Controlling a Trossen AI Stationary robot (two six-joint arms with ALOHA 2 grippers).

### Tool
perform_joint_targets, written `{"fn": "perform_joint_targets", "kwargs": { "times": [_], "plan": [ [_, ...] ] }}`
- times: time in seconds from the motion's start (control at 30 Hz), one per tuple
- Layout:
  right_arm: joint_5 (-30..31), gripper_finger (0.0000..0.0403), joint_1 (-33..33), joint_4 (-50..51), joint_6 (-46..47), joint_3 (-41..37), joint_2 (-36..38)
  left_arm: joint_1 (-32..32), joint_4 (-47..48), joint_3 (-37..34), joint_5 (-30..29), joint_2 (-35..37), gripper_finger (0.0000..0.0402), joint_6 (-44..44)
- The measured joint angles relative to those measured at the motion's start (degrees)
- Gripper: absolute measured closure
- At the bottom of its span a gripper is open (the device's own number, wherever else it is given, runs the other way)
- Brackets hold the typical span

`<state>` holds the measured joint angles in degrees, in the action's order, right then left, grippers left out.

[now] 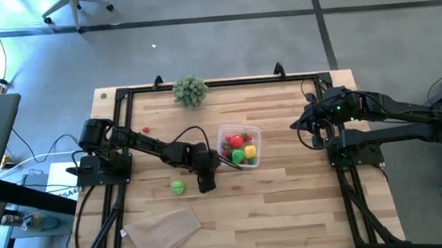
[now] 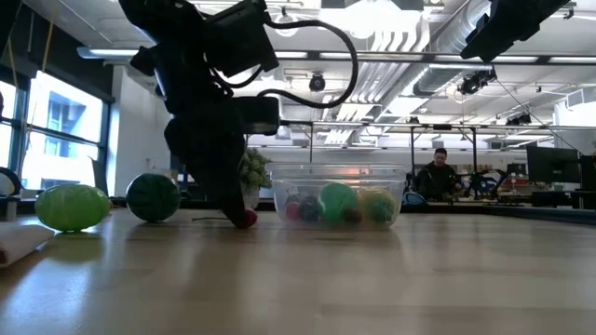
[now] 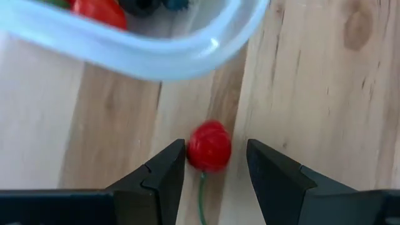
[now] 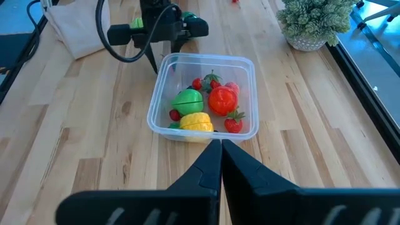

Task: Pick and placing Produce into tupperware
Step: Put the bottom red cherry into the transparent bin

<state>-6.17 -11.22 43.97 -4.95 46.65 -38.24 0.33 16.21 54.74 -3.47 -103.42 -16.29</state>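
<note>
Straddling red berry (image 3: 209, 145) on wood table (image 3: 312, 75): left jaws spread; right jaws seemingly clenched.

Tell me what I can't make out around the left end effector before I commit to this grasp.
- Contact: left wrist view shows the small red berry between the left end effector's open fingers; touching or not is unclear.
- High view: the arm hides that berry.
- Low view: the arm covers most of it, leaving a red sliver.
- Clear plastic tupperware: cut off by the wrist picture's edge.
- Right end effector: shut, hovering apart.
</note>
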Motion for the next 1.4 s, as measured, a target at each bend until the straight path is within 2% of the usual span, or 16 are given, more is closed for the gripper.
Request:
{"fn": "perform_joint_targets", "kwargs": {
  "times": [0.2, 0.93, 1.4],
  "plan": [
    [0.0, 0.0401, 0.0, 0.0, 0.0, 0.0, 0.0, 0.0, -2.1, 0.0, -3.6, 0.0, 0.0238, 4.4],
    [0.0, 0.0401, 0.0, 0.0, 0.0, 0.0, 0.0, 0.0, 0.2, 0.0, -3.6, -0.3, 0.0240, 3.0],
    [0.0, 0.0401, 0.0, 0.0, 0.0, 0.0, 0.0, 0.0, -0.2, 0.0, -3.5, -0.4, 0.0323, 1.5]
  ]
}}
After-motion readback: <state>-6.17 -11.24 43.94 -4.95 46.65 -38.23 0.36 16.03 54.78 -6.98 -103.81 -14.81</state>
